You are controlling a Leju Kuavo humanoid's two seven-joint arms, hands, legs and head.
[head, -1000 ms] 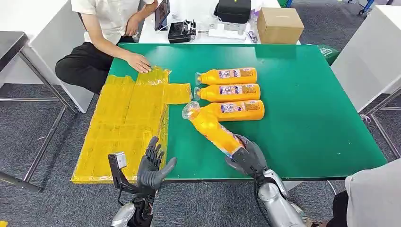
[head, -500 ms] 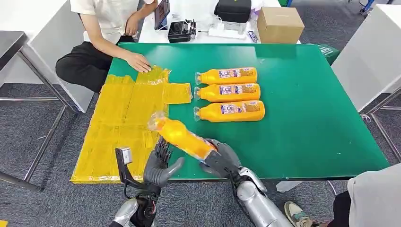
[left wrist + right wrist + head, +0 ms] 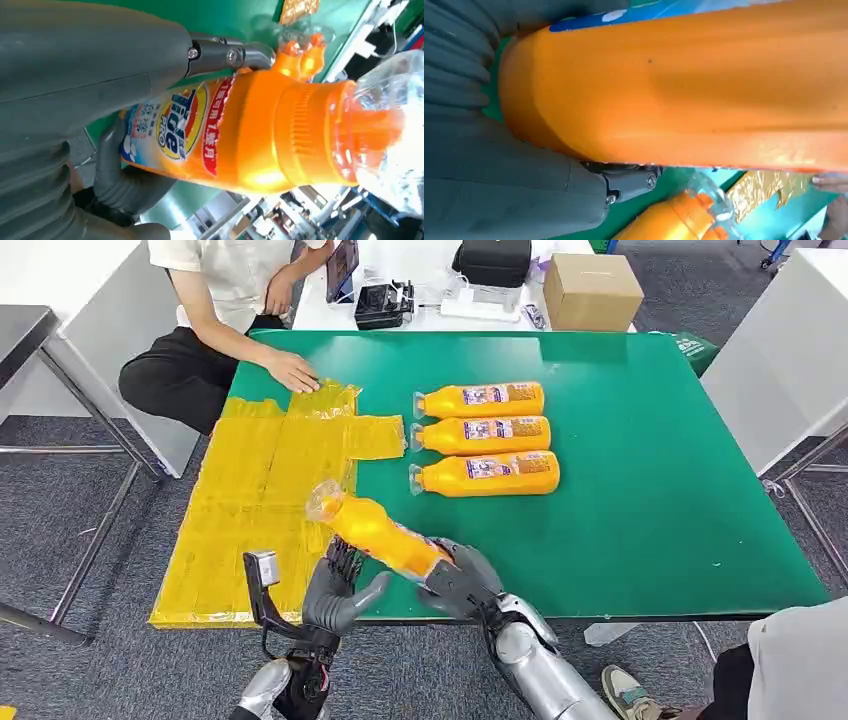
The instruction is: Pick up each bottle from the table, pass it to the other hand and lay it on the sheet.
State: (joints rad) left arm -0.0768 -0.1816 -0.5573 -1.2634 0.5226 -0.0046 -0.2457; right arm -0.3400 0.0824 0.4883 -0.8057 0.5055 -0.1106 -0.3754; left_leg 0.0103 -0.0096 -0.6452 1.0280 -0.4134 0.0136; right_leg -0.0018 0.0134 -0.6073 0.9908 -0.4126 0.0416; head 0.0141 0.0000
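Held bottle (image 3: pixel 378 532) gripped at its base by right hand (image 3: pixel 462 581), tilted, clear cap over the right edge of the yellow sheet (image 3: pixel 262 502). Left hand (image 3: pixel 335 596) just below it, fingers spread, holding nothing. Three bottles (image 3: pixel 484 437) lying side by side on the green table (image 3: pixel 660 480), right of the sheet.

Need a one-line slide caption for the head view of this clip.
Right robot hand carries an orange bottle toward the open left robot hand, beside the yellow sheet.

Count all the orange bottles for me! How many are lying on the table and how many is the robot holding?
Orange bottles lying on the green table: 3
Orange bottle in the right hand: 1
Total: 4
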